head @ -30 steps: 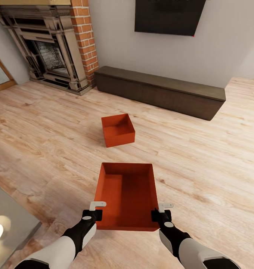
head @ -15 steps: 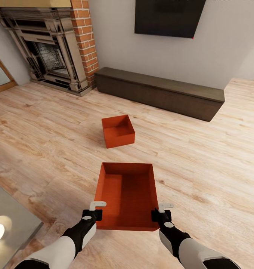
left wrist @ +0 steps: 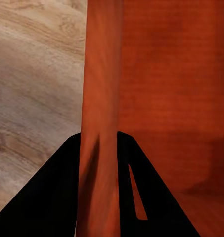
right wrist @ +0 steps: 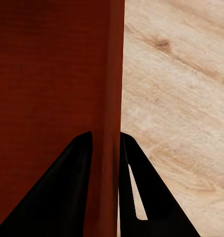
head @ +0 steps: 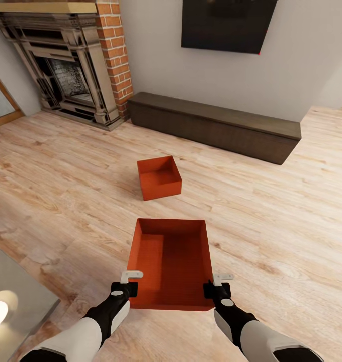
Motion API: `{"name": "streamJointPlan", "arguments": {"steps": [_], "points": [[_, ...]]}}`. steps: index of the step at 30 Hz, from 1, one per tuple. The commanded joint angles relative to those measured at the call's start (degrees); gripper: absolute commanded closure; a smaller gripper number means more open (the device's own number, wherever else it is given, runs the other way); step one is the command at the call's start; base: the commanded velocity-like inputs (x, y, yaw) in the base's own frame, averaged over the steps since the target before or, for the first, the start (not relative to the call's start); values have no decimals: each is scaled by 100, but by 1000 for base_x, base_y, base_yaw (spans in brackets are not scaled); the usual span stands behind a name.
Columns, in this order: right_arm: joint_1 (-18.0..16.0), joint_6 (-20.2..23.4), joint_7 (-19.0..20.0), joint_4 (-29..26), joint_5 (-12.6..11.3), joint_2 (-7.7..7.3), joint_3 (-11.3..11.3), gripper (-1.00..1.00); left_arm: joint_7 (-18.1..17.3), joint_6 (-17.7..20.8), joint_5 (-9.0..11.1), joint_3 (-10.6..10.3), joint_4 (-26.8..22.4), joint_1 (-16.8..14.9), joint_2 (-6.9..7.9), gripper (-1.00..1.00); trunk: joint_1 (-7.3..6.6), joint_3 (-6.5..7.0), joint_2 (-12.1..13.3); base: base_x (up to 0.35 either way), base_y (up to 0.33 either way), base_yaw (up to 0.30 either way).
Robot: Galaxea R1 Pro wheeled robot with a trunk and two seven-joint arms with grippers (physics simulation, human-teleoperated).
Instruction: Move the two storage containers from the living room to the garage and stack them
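Both-handed, storage container [head: 172, 261] aloft.

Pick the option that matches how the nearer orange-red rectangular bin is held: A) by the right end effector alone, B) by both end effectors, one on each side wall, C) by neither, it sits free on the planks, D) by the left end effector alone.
B: the left end effector and the right end effector each pinch a side wall of the nearer orange-red rectangular bin.
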Motion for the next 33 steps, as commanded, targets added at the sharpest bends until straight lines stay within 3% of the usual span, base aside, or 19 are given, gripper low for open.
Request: {"name": "streamJointPlan", "arguments": {"steps": [1, 33], "points": [[-2, -6, -51, 17, 5, 1, -94, 100, 68, 19, -34, 64, -22, -3, 3, 100, -23, 15, 39, 0, 0, 0], [-2, 49, -116, 15, 22, 45, -96, 100, 68, 19, -8, 67, -23, -3, 3, 100, -725, 590, 1323, 0, 0, 0]]}}
